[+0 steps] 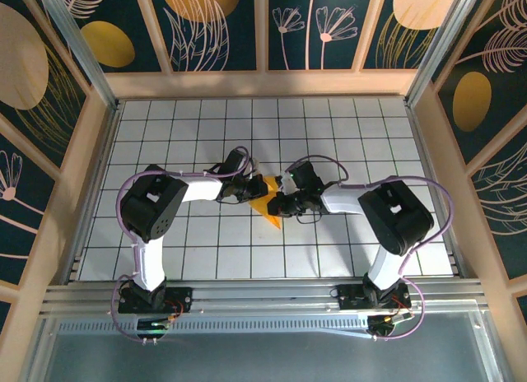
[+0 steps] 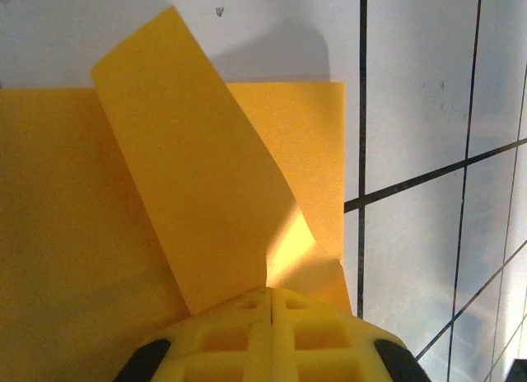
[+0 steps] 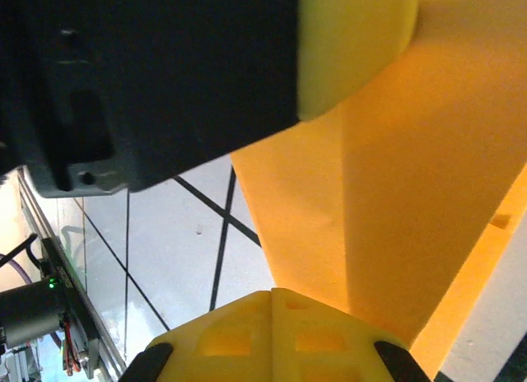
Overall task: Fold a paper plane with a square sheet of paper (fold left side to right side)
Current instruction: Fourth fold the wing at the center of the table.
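- White-tiled worktop (image 1: pixel 165 143), boxed in by dark floral walls (image 1: pixel 346 28), carries the square sheet of paper (image 1: pixel 270 209) at its centre, where both arms meet nose to nose.
- Left tool (image 2: pixel 270 306), jaws fully closed, pinches a raised strip (image 2: pixel 189 168) of the sheet and holds it clear of the flat layer below. The hold looks meant to steady the sheet as the left side goes across to the right.
- Right tool (image 3: pixel 272 304), jaws likewise closed with no gap, moves with its tips at the paper's edge; whether it nips the sheet or merely pushes it cannot be told.
- The left tool's stillness suggests an anchor, so the sheet does not slide as the fold goes over.
- The lifted strip is not yet laid flat, so the fold appears about midway.
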{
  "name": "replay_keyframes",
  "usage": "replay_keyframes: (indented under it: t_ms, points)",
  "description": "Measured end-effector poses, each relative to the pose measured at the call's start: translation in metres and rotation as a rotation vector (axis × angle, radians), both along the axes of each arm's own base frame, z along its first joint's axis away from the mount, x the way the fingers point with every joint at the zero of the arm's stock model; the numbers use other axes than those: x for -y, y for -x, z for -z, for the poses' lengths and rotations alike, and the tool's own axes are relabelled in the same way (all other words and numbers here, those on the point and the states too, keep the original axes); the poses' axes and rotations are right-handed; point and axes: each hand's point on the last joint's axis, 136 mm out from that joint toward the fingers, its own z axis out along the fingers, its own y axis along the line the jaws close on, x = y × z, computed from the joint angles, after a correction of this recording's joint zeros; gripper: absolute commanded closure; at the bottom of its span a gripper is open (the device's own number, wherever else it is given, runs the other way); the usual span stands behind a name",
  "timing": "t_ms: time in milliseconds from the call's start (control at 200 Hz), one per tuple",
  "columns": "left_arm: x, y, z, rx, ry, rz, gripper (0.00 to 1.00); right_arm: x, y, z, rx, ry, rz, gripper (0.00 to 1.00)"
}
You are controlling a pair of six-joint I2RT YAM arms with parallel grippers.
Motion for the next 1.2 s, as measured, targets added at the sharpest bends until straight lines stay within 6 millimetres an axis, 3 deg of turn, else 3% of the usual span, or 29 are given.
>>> replay_keyframes:
  t_ms: [405, 1201]
  points:
    - [0.0, 0.0, 0.0, 0.0, -0.002, 0.0, 1.0, 0.007, 0.009, 0.012, -0.024, 0.02, -0.001, 1.0]
    - [0.0, 0.0, 0.0, 0.002, -0.004, 0.001, 1.0, 0.011, 0.017, 0.016, -0.024, 0.017, -0.004, 1.0]
